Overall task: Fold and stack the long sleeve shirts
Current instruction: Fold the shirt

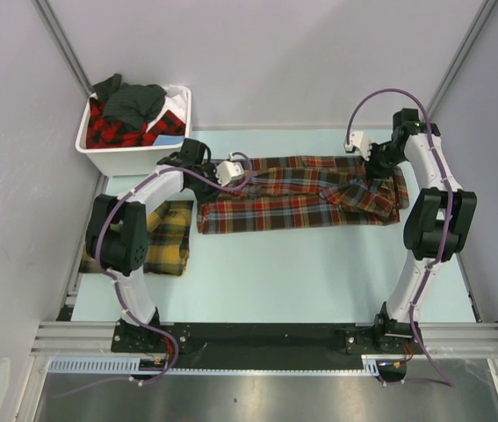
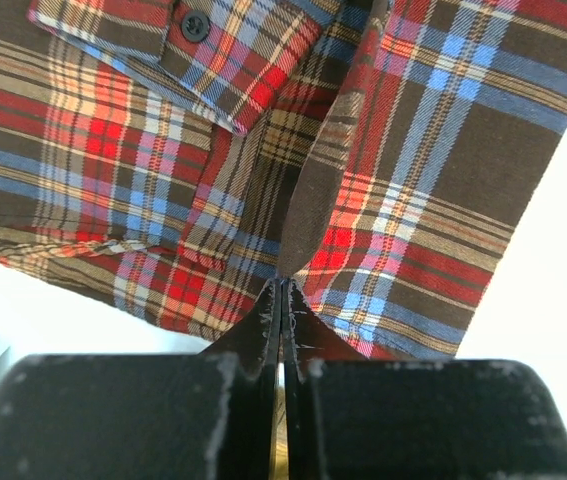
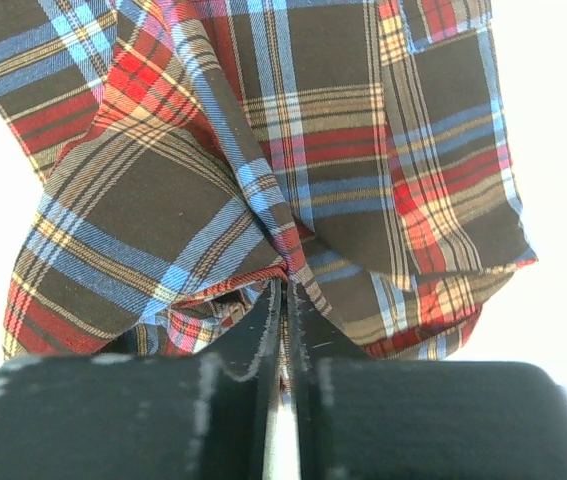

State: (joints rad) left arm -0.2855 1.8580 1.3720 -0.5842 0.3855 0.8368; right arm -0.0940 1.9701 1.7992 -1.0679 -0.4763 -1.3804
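Observation:
A red-brown plaid shirt with blue lines [image 1: 301, 195] lies stretched across the far half of the table. My left gripper [image 1: 241, 164] is shut on its left end; in the left wrist view the gripper [image 2: 283, 285] pinches a fold of the cloth [image 2: 383, 150]. My right gripper [image 1: 373, 169] is shut on its right end; in the right wrist view the gripper [image 3: 285, 285] pinches bunched cloth [image 3: 263, 130]. A folded yellow-and-dark-green plaid shirt [image 1: 168, 239] lies at the left, partly under my left arm.
A white plastic bin [image 1: 134, 149] at the far left corner holds red-black plaid and dark grey garments [image 1: 130, 105]. Grey walls stand close on both sides and behind the table.

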